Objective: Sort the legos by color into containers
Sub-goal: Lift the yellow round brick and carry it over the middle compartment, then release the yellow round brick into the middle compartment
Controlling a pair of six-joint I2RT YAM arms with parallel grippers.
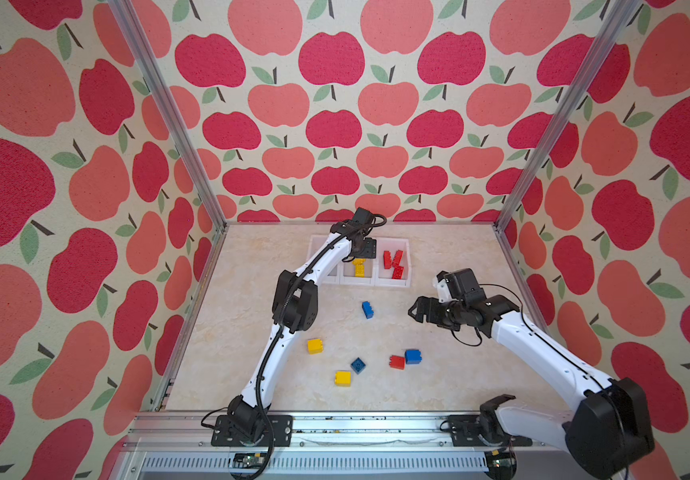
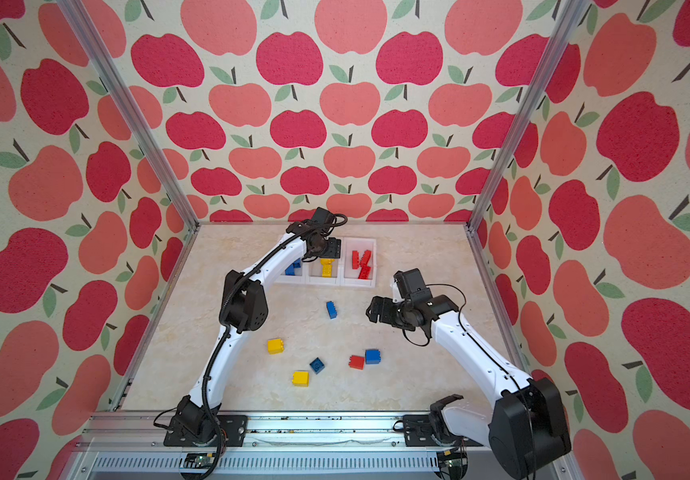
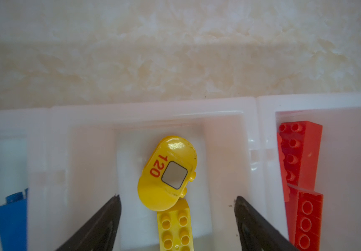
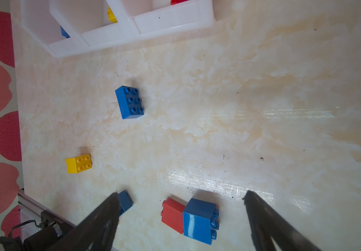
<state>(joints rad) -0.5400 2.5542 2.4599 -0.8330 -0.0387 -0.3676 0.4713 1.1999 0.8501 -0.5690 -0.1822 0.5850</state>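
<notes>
Rounded yellow piece w/ grey square lies tilted in the middle bin of the containers, one end on a yellow brick. Left tool hangs just above it, jaws wide apart, gripping nothing. Red bricks in the right bin, blue brick in the left. On the desk, loose: long blue lego, 2 yellow, a dark blue, and a red lego touching a blue cube. Right tool is above the desk, wide open & empty.

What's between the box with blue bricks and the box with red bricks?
The middle bin, holding a rounded yellow piece and a yellow brick; the left wrist view shows it best.
</notes>
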